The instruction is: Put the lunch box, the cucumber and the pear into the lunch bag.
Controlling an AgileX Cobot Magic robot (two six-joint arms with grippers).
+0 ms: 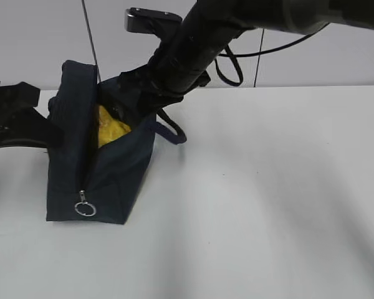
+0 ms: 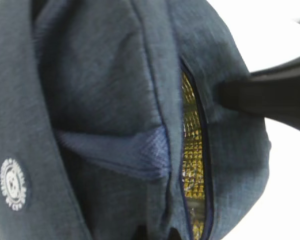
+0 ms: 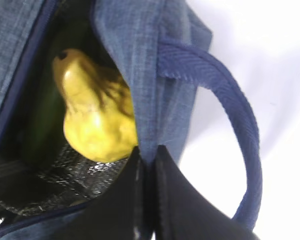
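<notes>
A white table (image 1: 268, 199) runs back to a plain pale grey wall (image 1: 37, 37), softly and evenly lit

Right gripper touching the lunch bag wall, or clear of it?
Touching. In the right wrist view the right gripper has its fingers closed on the lunch bag wall edge beside the pear, fabric pinched between them.
</notes>
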